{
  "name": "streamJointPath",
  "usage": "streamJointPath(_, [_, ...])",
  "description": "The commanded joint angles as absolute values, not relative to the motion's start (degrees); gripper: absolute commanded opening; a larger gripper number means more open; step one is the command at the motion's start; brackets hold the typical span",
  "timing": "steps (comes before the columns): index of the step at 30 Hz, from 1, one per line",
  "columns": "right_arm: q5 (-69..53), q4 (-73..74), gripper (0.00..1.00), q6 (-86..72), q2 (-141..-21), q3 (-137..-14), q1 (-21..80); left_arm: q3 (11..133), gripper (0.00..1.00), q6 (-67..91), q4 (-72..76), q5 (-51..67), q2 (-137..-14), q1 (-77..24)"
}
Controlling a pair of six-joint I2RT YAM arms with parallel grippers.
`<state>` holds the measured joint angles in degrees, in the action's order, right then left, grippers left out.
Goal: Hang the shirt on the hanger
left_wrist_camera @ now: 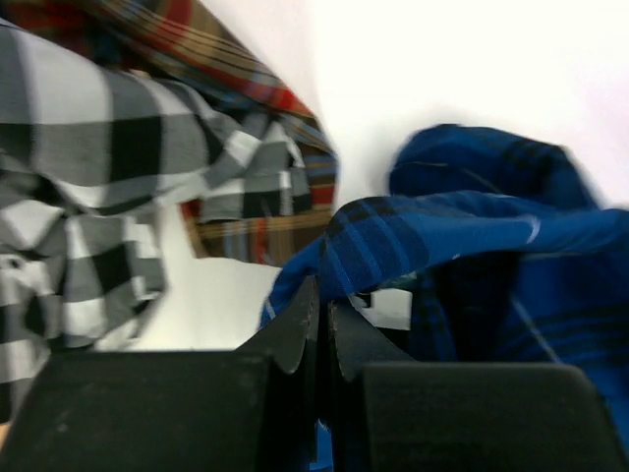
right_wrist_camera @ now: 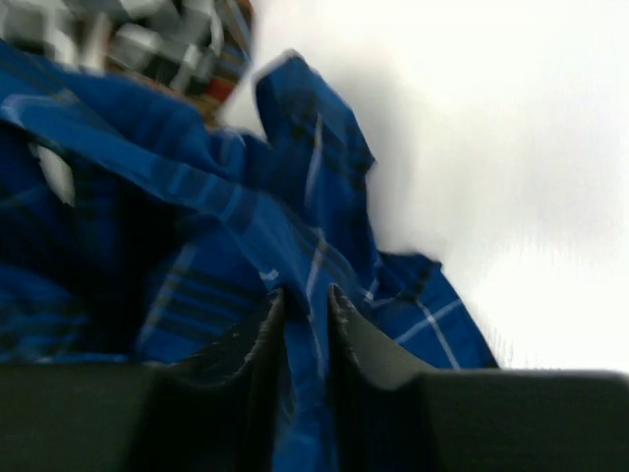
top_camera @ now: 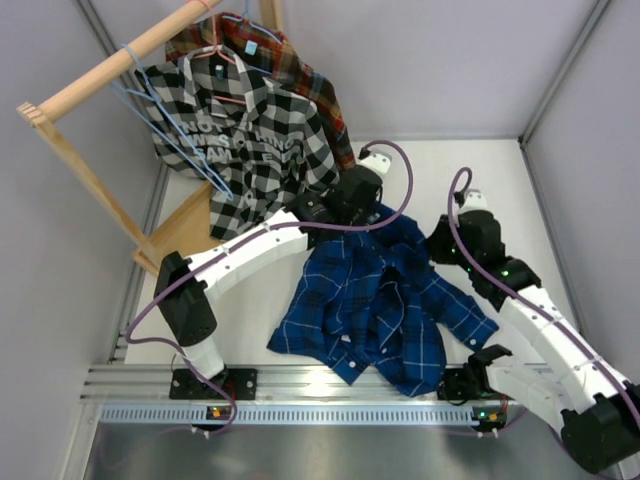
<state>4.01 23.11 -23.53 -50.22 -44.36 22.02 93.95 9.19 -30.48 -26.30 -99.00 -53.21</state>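
Note:
The dark blue plaid shirt [top_camera: 385, 300] lies crumpled on the white table between my arms. My left gripper [top_camera: 362, 212] is at the shirt's far edge, and in the left wrist view it [left_wrist_camera: 324, 303] is shut on a fold of the blue fabric [left_wrist_camera: 462, 231], lifting it. My right gripper [top_camera: 442, 245] is at the shirt's far right edge, and in the right wrist view it [right_wrist_camera: 307, 295] is shut on a strip of the shirt [right_wrist_camera: 197, 197]. The light-blue wire hanger [top_camera: 140, 92] hangs on the wooden rail at the far left, apart from both grippers.
A wooden rack [top_camera: 90, 85] stands at the far left. On it hang a black-and-white checked shirt [top_camera: 240, 130] on a pinkish hanger and a red-brown plaid shirt [top_camera: 305, 75]. Grey walls enclose the table, with a metal rail [top_camera: 300, 385] at the near edge.

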Motion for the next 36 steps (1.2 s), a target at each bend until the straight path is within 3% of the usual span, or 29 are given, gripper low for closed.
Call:
streamJointPath(1, [3.09, 14.33, 0.26, -23.83, -50.45, -42.45, 22.41, 95.36, 0.00, 12.93, -27.07, -17.51, -98.61, -53.88])
streamJointPath(3, [-0.59, 13.62, 0.49, -20.05, -50.36, -42.62, 22.50, 95.10, 0.00, 12.22, -26.98, -12.93, -99.40, -53.88])
streamJointPath(6, [-7.79, 13.10, 0.69, -14.34, -49.49, -44.29, 22.41, 93.88, 0.00, 11.86, -26.72, -9.51, -99.14, -53.88])
streamJointPath(9, [-8.70, 11.70, 0.76, -10.91, -49.22, -45.79, 22.50, 91.68, 0.00, 12.74, -26.28, -7.39, -98.27, -53.88])
streamJointPath(14, [-13.17, 8.70, 0.76, -4.75, -53.25, -47.80, 22.41, 88.77, 0.00, 13.97, -24.17, -4.14, -95.10, -53.88])
streamJointPath(19, [-16.96, 5.36, 0.60, -0.72, -59.05, -48.43, 22.41, 87.19, 0.00, 13.97, -23.12, -2.28, -92.91, -53.79])
streamJointPath(28, [-19.07, -2.62, 0.56, 2.12, -61.69, -44.39, 22.41, 87.01, 0.00, 14.24, -23.11, 2.44, -91.67, -51.68])
streamJointPath(29, [-19.07, -6.55, 0.52, 1.67, -62.40, -43.95, 22.50, 87.36, 0.00, 14.15, -23.12, 4.90, -91.58, -51.68])
streamJointPath(32, [-17.50, -11.24, 0.00, -2.54, -64.77, -44.20, 22.41, 87.98, 0.02, 13.89, -23.12, 7.73, -91.50, -51.68])
streamJointPath(33, [-14.62, -11.34, 0.00, -3.77, -64.95, -44.56, 22.41, 87.72, 0.09, 13.97, -23.12, 6.86, -91.15, -51.68])
streamJointPath(34, [-12.94, -10.73, 0.00, -5.00, -64.69, -44.82, 22.50, 87.37, 0.43, 13.97, -23.29, 5.55, -89.75, -51.68])
streamJointPath(36, [-5.04, -6.80, 0.00, -6.67, -63.38, -45.26, 22.41, 85.79, 0.96, 14.67, -24.25, -4.15, -87.55, -51.68])
